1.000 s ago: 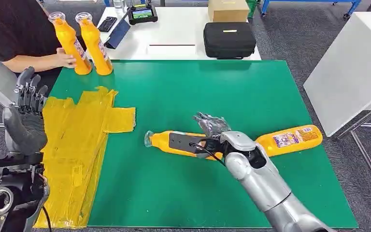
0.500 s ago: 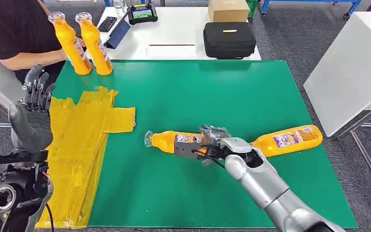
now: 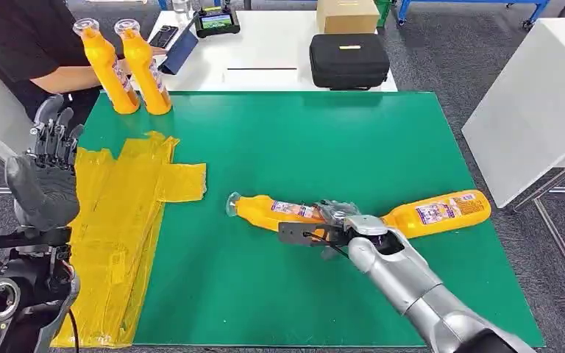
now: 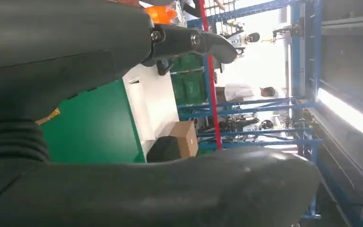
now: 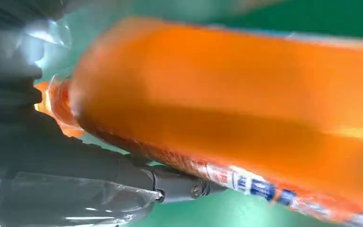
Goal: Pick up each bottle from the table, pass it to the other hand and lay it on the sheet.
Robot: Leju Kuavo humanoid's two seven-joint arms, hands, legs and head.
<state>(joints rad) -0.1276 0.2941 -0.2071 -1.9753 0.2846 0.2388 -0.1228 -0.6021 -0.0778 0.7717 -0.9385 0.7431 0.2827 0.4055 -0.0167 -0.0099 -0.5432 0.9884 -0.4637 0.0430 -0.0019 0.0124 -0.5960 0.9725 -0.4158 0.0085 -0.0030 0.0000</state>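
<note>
Head view first: the right hand [image 3: 332, 219] is open over the right end of an orange bottle [image 3: 272, 212] lying near the centre of the green worktop [image 3: 338, 140], and the hand is hiding the bottle's base end. Its fingers [image 3: 329, 209] are open around the body, not clamped on it, and the right wrist view is backing that up: the bottle [image 5: 246, 118] is sitting blurred and very close, with a dark finger under it and part of its label running off the edge. The bottle's long axis is running left to right, slightly tilted, with the clear cap pointing left toward the yellow sheet [image 3: 118, 220]. Whether it is lifting clear of the worktop or resting on it is hard to tell.

A second bottle [image 3: 441, 212] is lying just to the right, cap end hidden behind the right hand, base pointing right and slightly far. Two more bottles [image 3: 129, 70] are standing upright at the far-left corner, beside a person's forearm [image 3: 66, 77].

The left hand [image 3: 44, 173] is hanging raised at the left edge over the sheet's left side, fingers pointing up and apart, holding nothing. A black case [image 3: 349, 60] and a cardboard box [image 3: 347, 15] are sitting on the white table beyond.
</note>
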